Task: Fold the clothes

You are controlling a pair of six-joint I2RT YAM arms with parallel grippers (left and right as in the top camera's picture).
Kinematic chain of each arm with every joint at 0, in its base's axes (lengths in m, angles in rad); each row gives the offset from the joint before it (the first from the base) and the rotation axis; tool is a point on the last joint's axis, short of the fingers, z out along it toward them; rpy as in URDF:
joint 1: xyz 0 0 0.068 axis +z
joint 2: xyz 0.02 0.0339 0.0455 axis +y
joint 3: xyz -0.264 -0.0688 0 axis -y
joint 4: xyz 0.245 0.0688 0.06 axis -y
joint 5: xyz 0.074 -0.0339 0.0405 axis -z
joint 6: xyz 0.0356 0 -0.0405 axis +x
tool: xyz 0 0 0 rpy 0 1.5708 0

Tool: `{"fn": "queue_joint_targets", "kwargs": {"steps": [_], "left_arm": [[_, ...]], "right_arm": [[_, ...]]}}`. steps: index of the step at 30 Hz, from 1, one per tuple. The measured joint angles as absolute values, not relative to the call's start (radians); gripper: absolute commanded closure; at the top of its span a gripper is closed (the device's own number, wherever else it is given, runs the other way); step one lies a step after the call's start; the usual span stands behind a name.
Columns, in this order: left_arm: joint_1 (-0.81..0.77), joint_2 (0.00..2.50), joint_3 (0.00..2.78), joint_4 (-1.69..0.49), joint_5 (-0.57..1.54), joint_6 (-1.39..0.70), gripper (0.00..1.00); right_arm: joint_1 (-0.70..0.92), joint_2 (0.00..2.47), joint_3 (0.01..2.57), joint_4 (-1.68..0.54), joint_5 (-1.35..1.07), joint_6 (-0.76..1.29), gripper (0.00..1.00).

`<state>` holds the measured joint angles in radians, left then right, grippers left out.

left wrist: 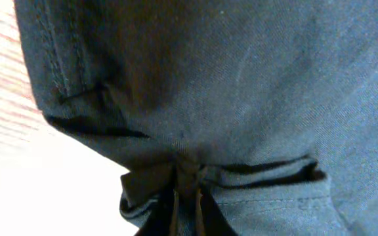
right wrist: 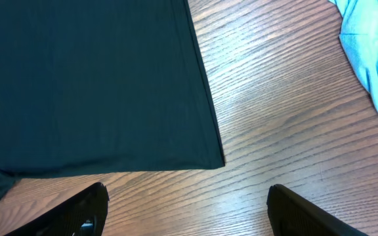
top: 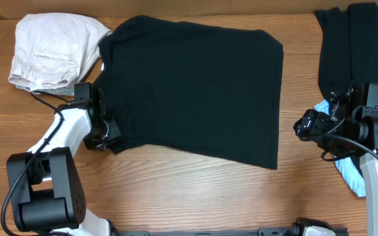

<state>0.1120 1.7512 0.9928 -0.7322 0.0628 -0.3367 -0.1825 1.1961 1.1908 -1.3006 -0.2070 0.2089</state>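
A black garment (top: 195, 92) lies spread flat across the middle of the table. My left gripper (top: 105, 134) is at its near left corner and is shut on a bunched fold of the black fabric (left wrist: 186, 187). My right gripper (top: 300, 126) is open and empty, just off the garment's right edge (right wrist: 202, 98) above bare wood. A white item lies crumpled at the far left. A black garment (top: 346, 46) and a light-blue one (top: 350, 174) lie at the right edge, partly under my right arm; the light-blue one also shows in the right wrist view (right wrist: 373, 52).
The wooden table (top: 195, 190) shows bare along the front and between the black garment and the right pile. The left arm's base (top: 41, 190) stands at the front left.
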Motion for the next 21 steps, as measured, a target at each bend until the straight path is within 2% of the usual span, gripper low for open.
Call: {"fn": "queue_joint_targets", "kwargs": {"steps": [4,6,9,11,14,21], "left_arm": [[0.112,1.759,1.064,-0.871,0.079,-0.332,0.95],[0.112,1.761,1.111,-0.921,0.078,-0.325,0.8],[0.112,1.763,1.195,-1.019,0.064,-0.311,0.7],[0.112,1.763,1.239,-1.082,0.032,-0.307,0.71],[0.112,1.763,1.245,-1.119,0.003,-0.302,0.9],[0.111,1.763,1.243,-1.139,-0.012,-0.301,0.88]], "right_arm": [[-0.183,1.196,1.191,-1.3,-0.207,0.208,0.19],[-0.183,1.196,1.191,-1.301,-0.207,0.209,0.19],[-0.183,1.196,1.191,-1.304,-0.207,0.209,0.19],[-0.183,1.196,1.191,-1.312,-0.207,0.209,0.19],[-0.183,1.196,1.191,-1.319,-0.207,0.209,0.19],[-0.183,1.196,1.191,-1.318,-0.212,0.208,0.19]]}}
